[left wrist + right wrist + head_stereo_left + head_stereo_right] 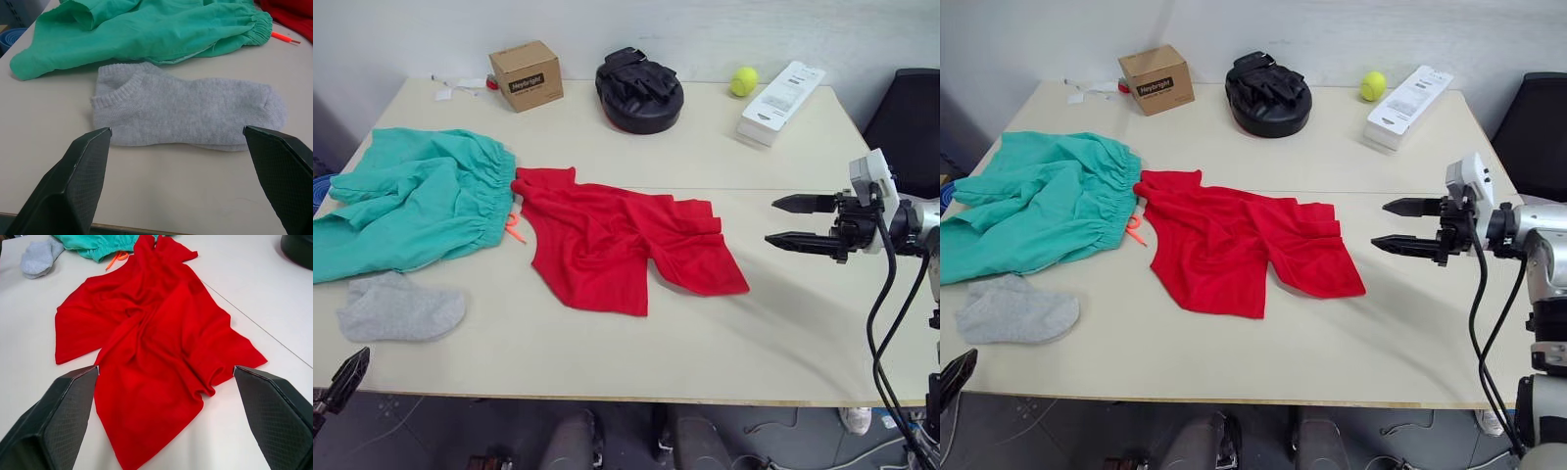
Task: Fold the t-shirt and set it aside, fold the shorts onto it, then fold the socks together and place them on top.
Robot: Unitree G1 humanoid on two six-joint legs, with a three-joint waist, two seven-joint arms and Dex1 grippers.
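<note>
The first step, folding the shirt point(625, 242), is in hand and not yet begun: the shirt lies crumpled and unfolded in the middle of the counter point(783, 323). The right tool point(803, 222) hovers just beside the shirt's near sleeve, released and empty, fingers apart and aimed at the cloth. The left tool point(181, 161) is spread wide and empty too, low at the counter's near edge, pointing at the socks point(399, 307). The shorts point(416, 201) lie bunched at the far left, their waistband touching the shirt's collar end.

Next the right tool probably has to close on a sleeve or hem and draw it flat; the loose wrinkled cloth will likely need smoothing first.

A brown box point(526, 74) at the back bears a dark label reading something like "Heybright"; the white box point(781, 102) carries print too small to read.
</note>
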